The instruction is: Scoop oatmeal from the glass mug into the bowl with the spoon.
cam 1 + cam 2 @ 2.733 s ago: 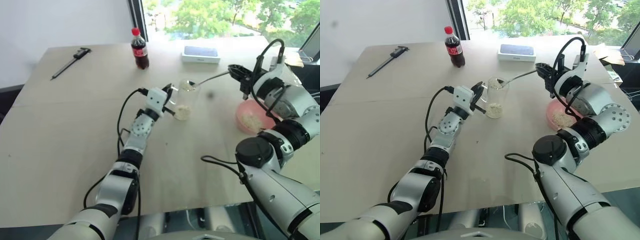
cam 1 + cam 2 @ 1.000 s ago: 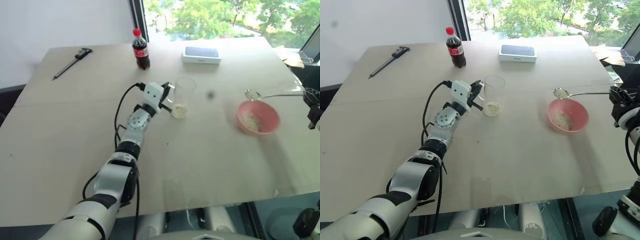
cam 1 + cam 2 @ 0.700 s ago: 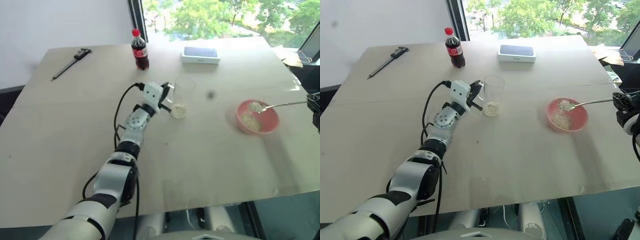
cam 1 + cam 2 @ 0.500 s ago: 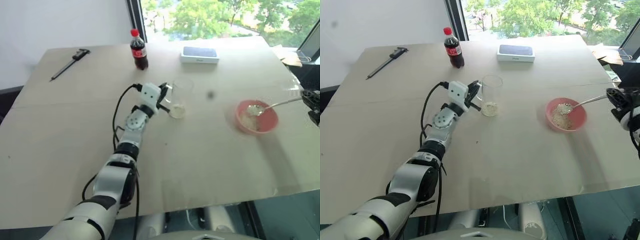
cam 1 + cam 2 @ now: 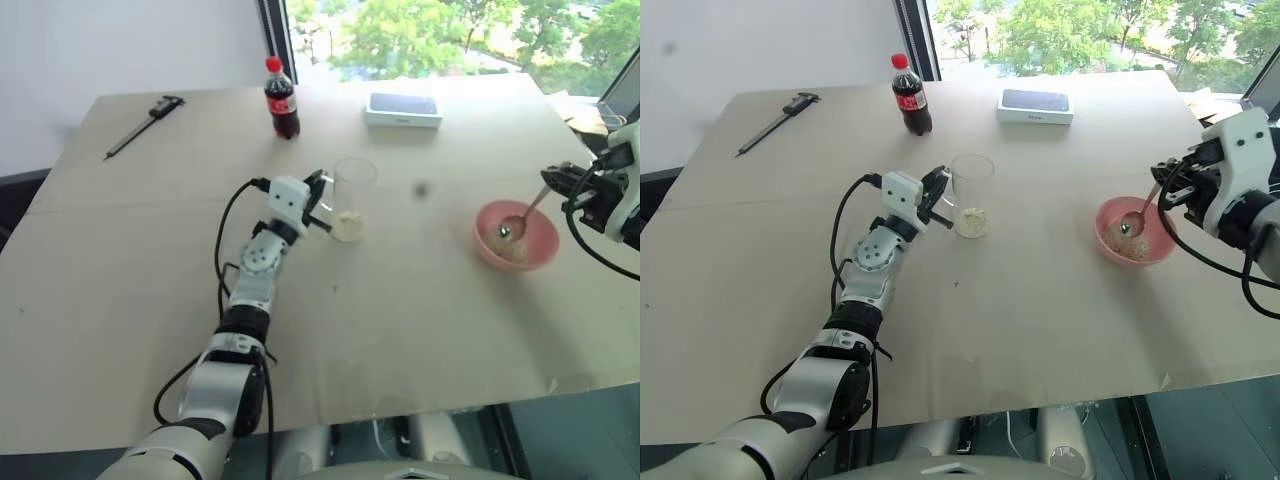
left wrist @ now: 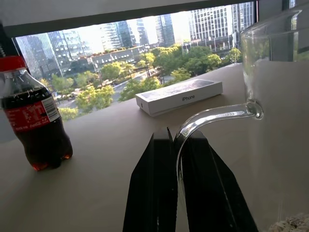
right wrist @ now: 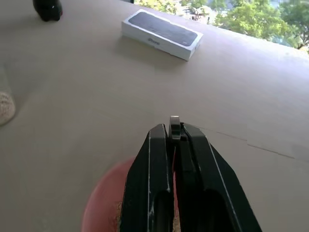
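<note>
- Both pincers are pinched tight: the right gripper (image 5: 549, 181) clamps the spoon (image 5: 522, 214) by its handle, the left gripper (image 5: 320, 196) nips the glass mug's handle (image 6: 212, 118).
- Table (image 5: 120, 260) carries everything.
- Bowl (image 5: 540, 245), pink, sits toward the right edge with the spoon's tip inside.
- Glass mug (image 5: 352, 197) stands mid-table.
- Oatmeal (image 5: 347, 226) lies low in the mug.

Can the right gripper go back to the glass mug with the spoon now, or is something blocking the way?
Probably yes. Bare table lies between the bowl and the glass mug, whose rim is open.
</note>
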